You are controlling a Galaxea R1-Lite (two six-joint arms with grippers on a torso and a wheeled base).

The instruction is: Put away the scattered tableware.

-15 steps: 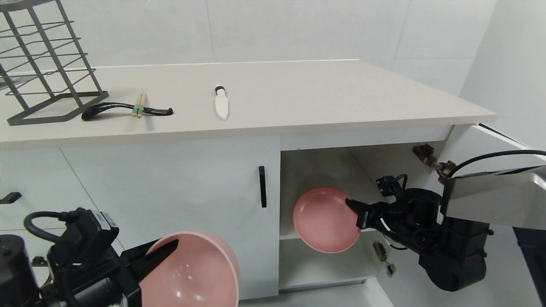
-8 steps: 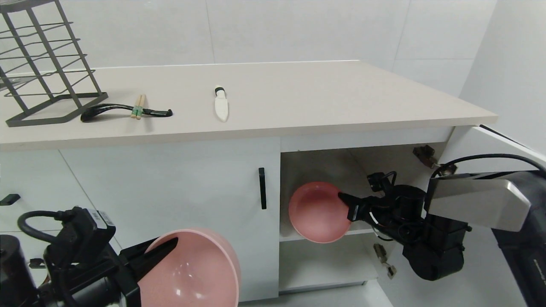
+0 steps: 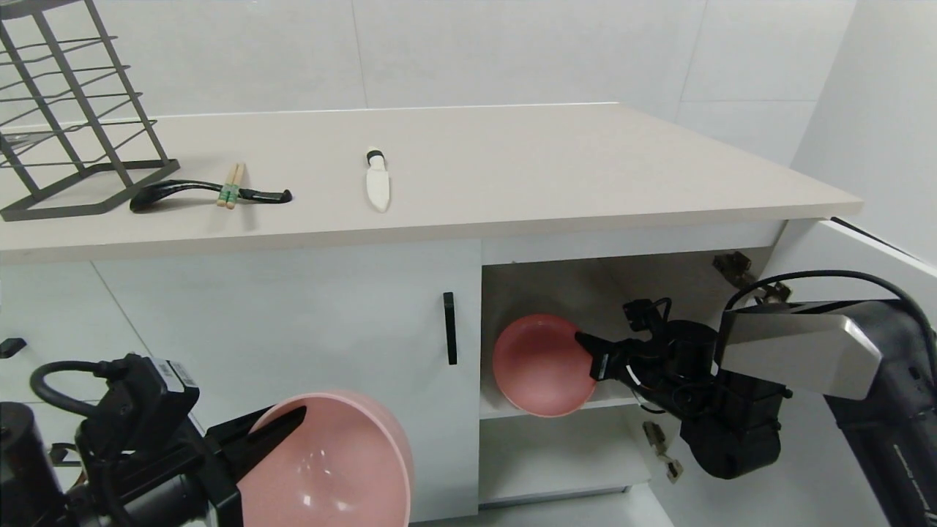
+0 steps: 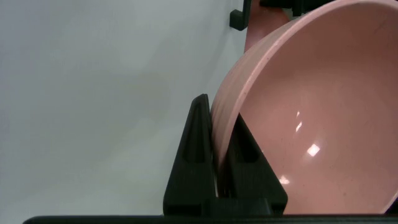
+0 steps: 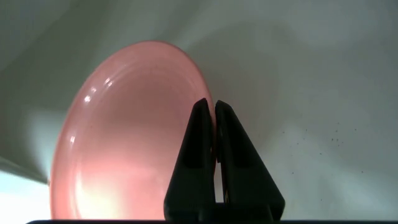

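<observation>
My right gripper (image 3: 591,351) is shut on the rim of a pink plate (image 3: 540,364), held on edge inside the open cupboard just above its inner shelf (image 3: 615,402). The right wrist view has the same plate (image 5: 130,137) pinched between the closed fingers (image 5: 200,124). Low at the left, in front of the closed cupboard door, my left gripper (image 3: 274,432) is shut on the rim of a pink bowl (image 3: 337,468); the bowl (image 4: 311,118) tilts with its hollow facing out. On the counter lie a black ladle (image 3: 198,195), chopsticks (image 3: 228,187) across it, and a white knife (image 3: 378,183).
A dark wire rack (image 3: 66,110) stands at the counter's back left. The closed left cupboard door has a black handle (image 3: 449,337). The right cupboard door (image 3: 856,252) stands swung open beside my right arm. A lower shelf space (image 3: 556,454) lies under the plate.
My right arm has carried the plate left and deeper into the cupboard, just above the same shelf. The left arm with the bowl has kept still. The head view shifted slightly.
</observation>
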